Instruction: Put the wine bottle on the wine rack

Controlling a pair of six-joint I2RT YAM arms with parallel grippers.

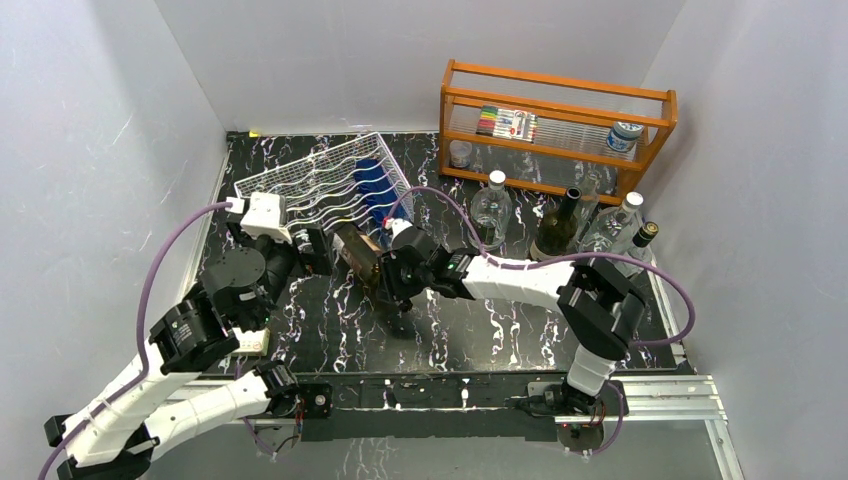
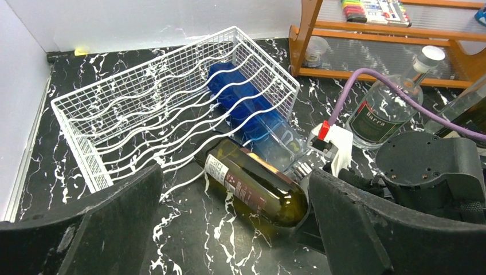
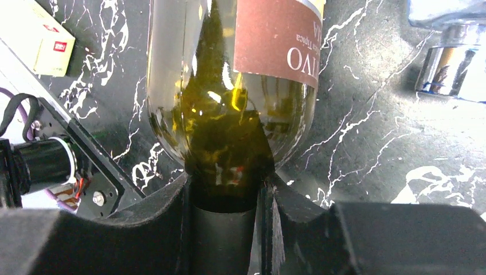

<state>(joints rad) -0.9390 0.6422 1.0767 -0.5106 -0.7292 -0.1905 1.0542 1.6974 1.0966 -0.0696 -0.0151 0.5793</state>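
Top external view shows the wine bottle lying nearly level at the middle of the counter, its base aimed toward ten o'clock at the wine rack. The right pincer is clamped on the neck, which probably lets the arm feed the bottle base-first into a cradle. The left pincer hovers at the rack's six o'clock edge with its fingers spread wide, holding nothing, likely ready to steady the body. A blue bottle fills a cradle on the three o'clock side, so free rows lie toward nine. Whether the base touches the wire front, I cannot tell.
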